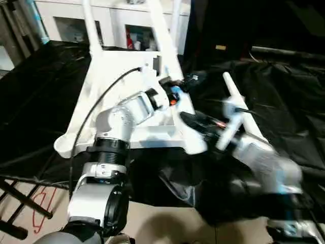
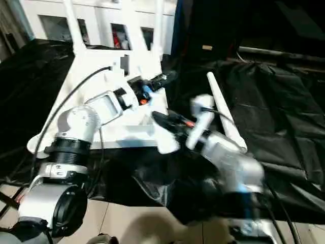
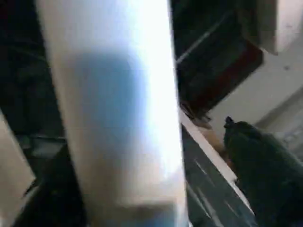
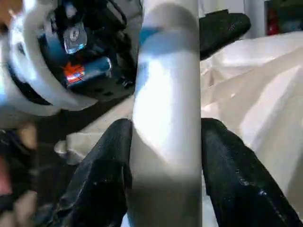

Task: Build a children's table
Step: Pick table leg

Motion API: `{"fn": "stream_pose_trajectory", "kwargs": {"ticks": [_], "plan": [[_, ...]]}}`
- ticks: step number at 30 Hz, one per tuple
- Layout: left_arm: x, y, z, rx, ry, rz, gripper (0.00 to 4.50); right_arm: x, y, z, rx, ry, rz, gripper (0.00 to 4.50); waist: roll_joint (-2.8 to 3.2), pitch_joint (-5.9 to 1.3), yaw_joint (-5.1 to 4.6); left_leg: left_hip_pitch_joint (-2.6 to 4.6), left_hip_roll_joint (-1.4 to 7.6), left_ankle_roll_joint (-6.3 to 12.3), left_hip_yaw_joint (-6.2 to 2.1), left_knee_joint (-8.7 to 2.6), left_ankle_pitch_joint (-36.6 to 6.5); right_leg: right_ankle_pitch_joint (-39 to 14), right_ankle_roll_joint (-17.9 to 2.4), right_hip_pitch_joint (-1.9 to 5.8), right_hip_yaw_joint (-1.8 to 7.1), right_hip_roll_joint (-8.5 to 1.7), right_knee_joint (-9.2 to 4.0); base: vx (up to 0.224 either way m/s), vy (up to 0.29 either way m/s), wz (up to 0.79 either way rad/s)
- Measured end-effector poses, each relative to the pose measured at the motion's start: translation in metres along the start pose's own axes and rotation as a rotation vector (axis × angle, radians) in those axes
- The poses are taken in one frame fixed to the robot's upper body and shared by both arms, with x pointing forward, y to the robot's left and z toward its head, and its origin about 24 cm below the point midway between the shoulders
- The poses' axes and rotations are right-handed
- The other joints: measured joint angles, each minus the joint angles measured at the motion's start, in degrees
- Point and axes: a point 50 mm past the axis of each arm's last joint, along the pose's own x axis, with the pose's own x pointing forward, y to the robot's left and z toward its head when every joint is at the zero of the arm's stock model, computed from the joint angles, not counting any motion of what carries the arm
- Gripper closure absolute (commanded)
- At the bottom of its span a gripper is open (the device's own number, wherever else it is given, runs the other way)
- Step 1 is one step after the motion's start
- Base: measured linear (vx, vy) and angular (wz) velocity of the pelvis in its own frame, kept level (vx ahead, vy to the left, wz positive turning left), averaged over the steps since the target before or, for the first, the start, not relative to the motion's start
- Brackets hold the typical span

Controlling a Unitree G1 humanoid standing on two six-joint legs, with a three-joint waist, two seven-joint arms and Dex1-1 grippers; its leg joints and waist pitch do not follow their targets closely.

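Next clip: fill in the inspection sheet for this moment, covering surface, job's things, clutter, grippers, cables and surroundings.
Surface: black sheet, creased.
Job's things: table top lies underside up, legs standing in its far sockets; loose leg held near its edge.
Clutter: nothing seen.
Grippers: right gripper shut on the loose leg; left gripper reaches over the top's right edge, fingers apart.
Cables: black cable along the left arm.
Surroundings: white cabinet behind; black stand legs on the floor.

I read this as an indoor lab or test room: black sheeting (image 1: 284,101) draped over the work area, pale tiled floor (image 1: 167,223) near me, a white glass-door cabinet (image 1: 71,25) along the far wall.
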Motion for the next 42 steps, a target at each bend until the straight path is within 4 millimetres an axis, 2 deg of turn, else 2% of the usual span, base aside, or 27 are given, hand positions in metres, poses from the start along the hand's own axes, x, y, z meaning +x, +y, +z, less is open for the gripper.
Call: {"fn": "stream_pose_trajectory", "kwargs": {"ticks": [3,12,13,14,16,17,26,27,28,31,33,38,42], "plan": [[-0.001,0.001,0.001,-0.001,-0.007,0.027,0.65,0.005,0.003,-0.001,-0.032,0.009,-0.02,2.64,-0.01,0.0,0.27,-0.08,-0.01,0.01,0.0,0.0,0.0,-0.03,0.05,0.02,0.0,-0.01,-0.09,0.0,0.0,0.0],[-0.002,0.011,0.006,0.06,-0.067,0.214,1.25,0.016,0.007,-0.001,-0.098,0.037,-0.069,2.64,-0.04,0.02,0.12,-0.25,-0.01,0.05,0.0,-0.01,-0.03,-0.02,0.03,-0.01,-0.02,-0.01,-0.27,0.0,0.0,0.0],[-0.002,0.012,0.007,0.067,-0.072,0.228,1.51,0.017,0.007,-0.002,-0.1,0.041,-0.07,2.64,-0.04,0.02,0.11,-0.25,-0.01,0.05,0.0,-0.01,-0.03,-0.02,0.03,-0.01,-0.02,-0.01,-0.27,0.0,0.0,0.0],[-0.002,0.012,0.008,0.07,-0.081,0.24,1.51,0.017,0.008,-0.002,-0.099,0.042,-0.069,2.64,-0.04,0.02,0.11,-0.25,-0.01,0.05,0.0,0.0,-0.03,-0.02,0.03,-0.01,-0.02,-0.01,-0.27,0.0,0.0,0.0],[-0.003,0.013,0.009,0.072,-0.088,0.251,1.6,0.018,0.008,-0.002,-0.1,0.039,-0.069,2.64,-0.04,0.02,0.11,-0.25,-0.02,0.05,0.01,0.0,-0.03,-0.02,0.03,-0.01,-0.01,-0.01,-0.27,0.0,0.0,0.0],[-0.003,0.013,0.009,0.072,-0.093,0.257,1.88,0.018,0.008,-0.002,-0.101,0.038,-0.068,2.64,-0.06,0.03,0.11,-0.25,-0.02,0.05,0.01,0.0,-0.03,-0.02,0.03,-0.01,0.0,-0.01,-0.27,0.0,0.0,0.0],[-0.005,0.012,0.011,0.077,-0.118,0.255,2.5,0.021,0.01,-0.001,-0.108,0.038,-0.064,2.65,-0.07,0.04,0.2,-0.26,-0.02,0.05,0.01,0.0,-0.03,-0.02,0.03,-0.01,-0.01,-0.01,-0.27,0.0,0.0,0.0],[-0.005,0.012,0.011,0.08,-0.117,0.253,2.53,0.02,0.009,-0.001,-0.107,0.039,-0.063,2.3,-0.07,0.04,0.18,-0.26,-0.02,0.05,0.01,0.01,-0.03,-0.02,0.03,-0.01,0.0,-0.02,-0.26,0.0,0.0,0.0],[-0.005,0.012,0.011,0.086,-0.114,0.246,2.58,0.02,0.009,-0.001,-0.106,0.04,-0.061,1.95,-0.07,0.04,0.15,-0.26,-0.02,0.05,0.01,0.01,-0.03,-0.02,0.03,-0.01,0.0,-0.01,-0.27,0.0,0.0,0.0],[-0.006,0.01,0.011,0.132,-0.087,0.185,2.59,0.017,0.008,0.001,-0.073,0.049,-0.02,1.86,-0.07,0.04,0.13,-0.25,-0.02,0.05,0.01,0.01,-0.03,-0.02,0.03,-0.01,0.0,-0.01,-0.26,0.0,0.0,0.0],[-0.008,0.007,0.011,0.184,-0.057,0.102,2.62,0.01,0.006,0.005,-0.043,0.061,0.028,1.53,-0.07,0.04,0.16,-0.25,-0.02,0.05,0.01,0.0,-0.03,-0.02,0.03,-0.01,0.0,-0.01,-0.27,0.0,0.0,0.0],[-0.019,0.0,0.01,0.233,0.057,-0.122,2.62,-0.013,0.004,0.015,-0.008,0.14,0.204,1.35,-0.07,0.04,0.29,-0.24,-0.02,0.06,0.01,0.01,-0.03,-0.02,0.03,-0.01,0.0,-0.01,-0.23,0.0,0.0,0.0],[-0.025,-0.009,0.01,0.233,0.102,-0.289,2.62,-0.018,0.009,0.016,0.009,0.171,0.298,1.35,-0.07,0.04,0.17,-0.18,-0.01,0.05,0.02,0.04,-0.02,-0.01,0.02,-0.01,0.02,-0.01,-0.13,0.0,0.0,0.0]]}}
